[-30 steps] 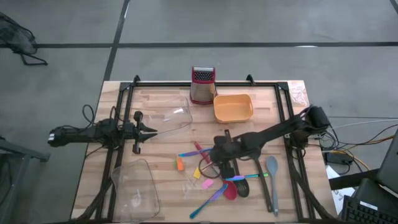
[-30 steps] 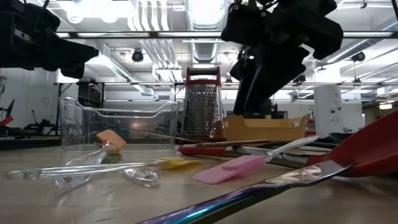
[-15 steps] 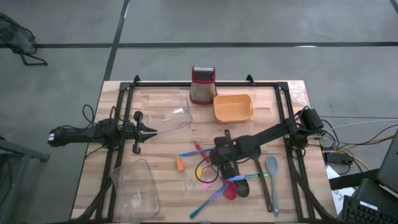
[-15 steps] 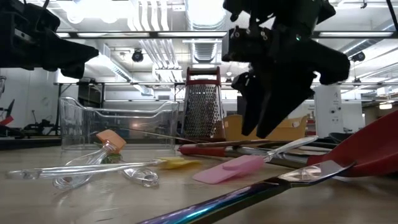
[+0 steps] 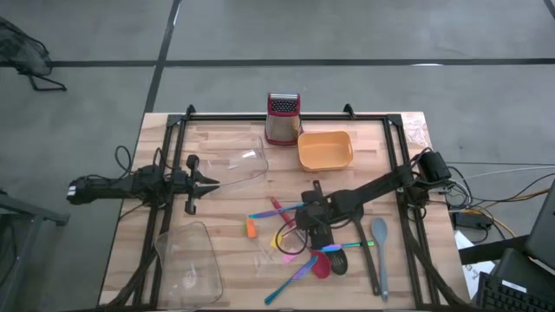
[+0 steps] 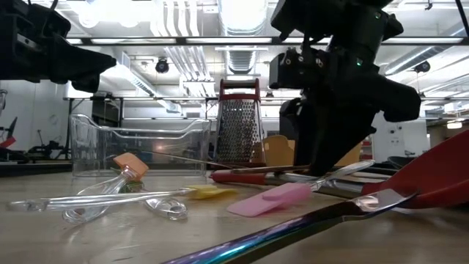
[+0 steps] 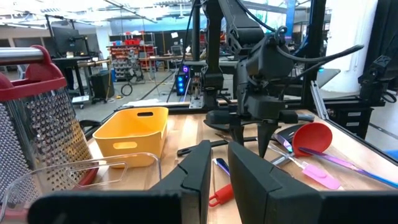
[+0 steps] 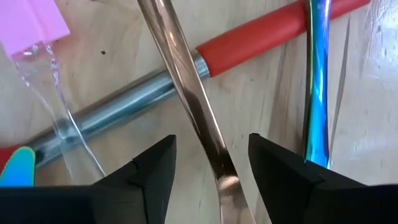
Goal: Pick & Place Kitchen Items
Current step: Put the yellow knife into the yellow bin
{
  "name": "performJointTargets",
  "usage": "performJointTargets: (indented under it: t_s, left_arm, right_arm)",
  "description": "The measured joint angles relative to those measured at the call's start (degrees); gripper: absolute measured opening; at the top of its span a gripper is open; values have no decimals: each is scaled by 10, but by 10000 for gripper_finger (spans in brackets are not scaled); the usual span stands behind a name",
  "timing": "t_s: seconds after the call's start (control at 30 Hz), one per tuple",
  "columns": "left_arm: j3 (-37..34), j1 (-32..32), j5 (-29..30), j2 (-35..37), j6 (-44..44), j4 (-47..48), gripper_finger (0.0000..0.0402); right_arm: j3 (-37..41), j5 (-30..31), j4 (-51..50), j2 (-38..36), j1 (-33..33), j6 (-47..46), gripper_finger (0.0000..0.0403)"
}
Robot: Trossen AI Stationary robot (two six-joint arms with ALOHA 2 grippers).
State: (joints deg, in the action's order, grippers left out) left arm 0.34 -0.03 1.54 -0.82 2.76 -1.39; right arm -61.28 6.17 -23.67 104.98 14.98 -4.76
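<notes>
Wooden table point(image 5: 225, 139) holds my two clear tubs point(image 5: 186, 260), orange tray point(image 5: 325, 150) and grater point(image 5: 282, 117), none with any kitchen items in them as far as I can see, so nearly everything looks left to do. My right gripper point(image 5: 314, 227), fingers apart, straddles a thin copper-coloured handle point(image 8: 186, 93) in the utensil pile point(image 5: 325, 251) at centre-right, not yet clamped. My left gripper point(image 5: 204, 182) waits mid-left by a tub, fingers nearly together, holding nothing.

Left gripper point(image 7: 219, 171) nearly closed; beyond it, yellow tray point(image 7: 132, 132), grater point(image 7: 34, 118), red spoon point(image 7: 311, 137)
</notes>
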Motion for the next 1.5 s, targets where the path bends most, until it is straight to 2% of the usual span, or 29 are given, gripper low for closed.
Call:
performJointTargets:
  t_s: [0.3,0.83,1.13,1.37,1.5]
  left_arm:
    - [0,0,0,0,0,0,62]
    - [0,0,0,0,0,0,62]
    - [0,0,0,0,0,0,62]
    - [0,0,0,0,0,0,62]
    - [0,0,0,0,0,0,62]
  right_arm:
    - [-7,0,3,0,0,6,154]
    - [-7,-2,3,1,0,22,45]
    - [-9,-1,1,1,0,20,56]
    - [-21,0,-3,-8,0,20,43]
    - [-37,0,-34,-8,0,21,48]
